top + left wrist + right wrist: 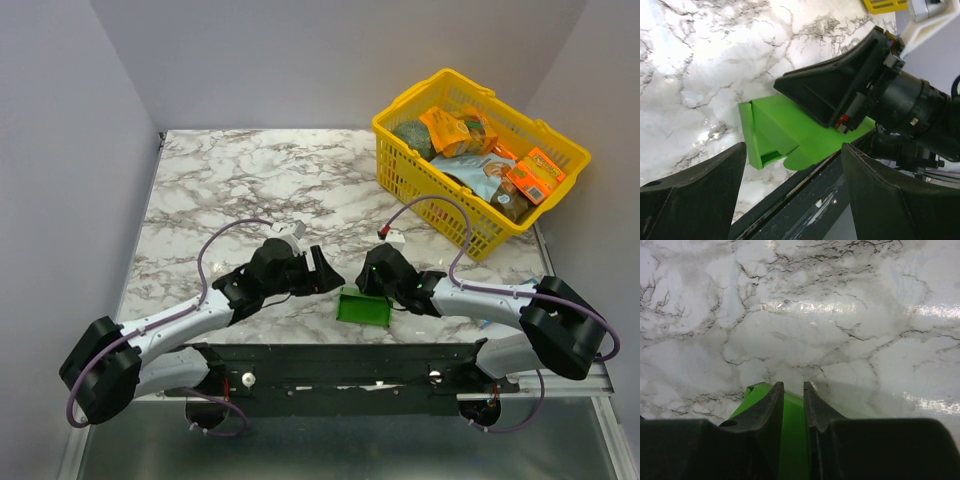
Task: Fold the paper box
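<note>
Right gripper (791, 390) pinches a wall of the paper box (362, 308), jaws narrow. Left gripper (794, 150) is spread wide just beside the box's left side. Box sits mid near edge of the marble counter (250, 180). Yellow basket (430, 190) is at the far right corner.

Grn paper box (364, 307), part-folded.

no readable text, no legible labels
</note>
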